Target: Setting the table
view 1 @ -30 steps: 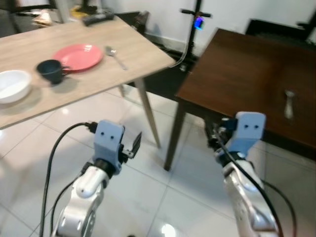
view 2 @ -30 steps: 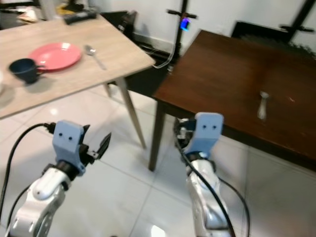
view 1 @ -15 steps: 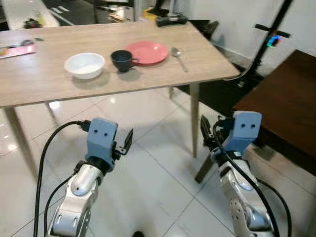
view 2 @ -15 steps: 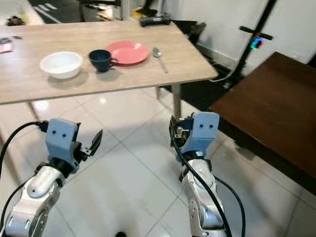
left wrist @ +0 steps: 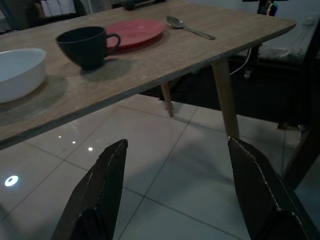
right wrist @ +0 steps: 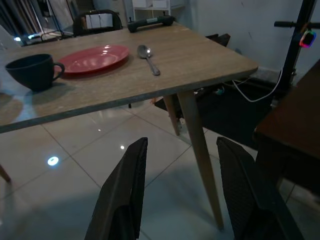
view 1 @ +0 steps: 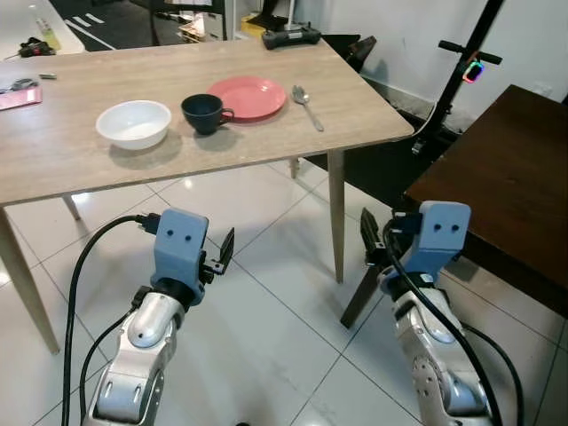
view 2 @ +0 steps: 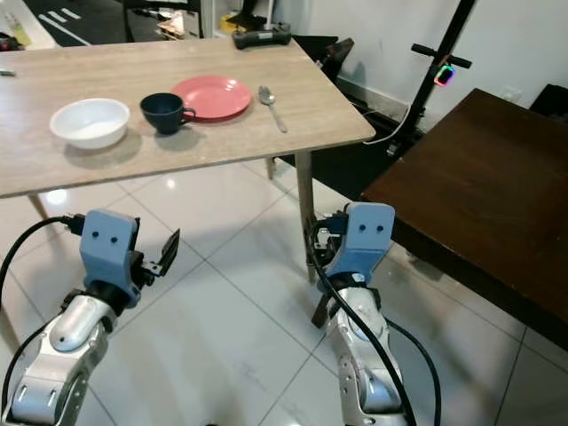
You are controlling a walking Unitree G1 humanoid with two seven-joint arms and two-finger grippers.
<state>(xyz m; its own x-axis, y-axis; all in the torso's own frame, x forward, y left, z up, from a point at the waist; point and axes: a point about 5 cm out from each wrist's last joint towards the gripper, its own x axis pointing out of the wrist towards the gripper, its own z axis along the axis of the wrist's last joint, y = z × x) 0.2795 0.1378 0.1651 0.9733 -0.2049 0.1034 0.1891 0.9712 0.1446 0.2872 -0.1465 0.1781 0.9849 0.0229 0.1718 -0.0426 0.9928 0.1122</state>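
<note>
Left eye view: white bowl fully visible.

Counter, far left: bowl at left, cup to its right, plate just beyond the cup, spoon right of the plate. A second counter stands right, across a floor gap.

Dark table cut off right.
</note>
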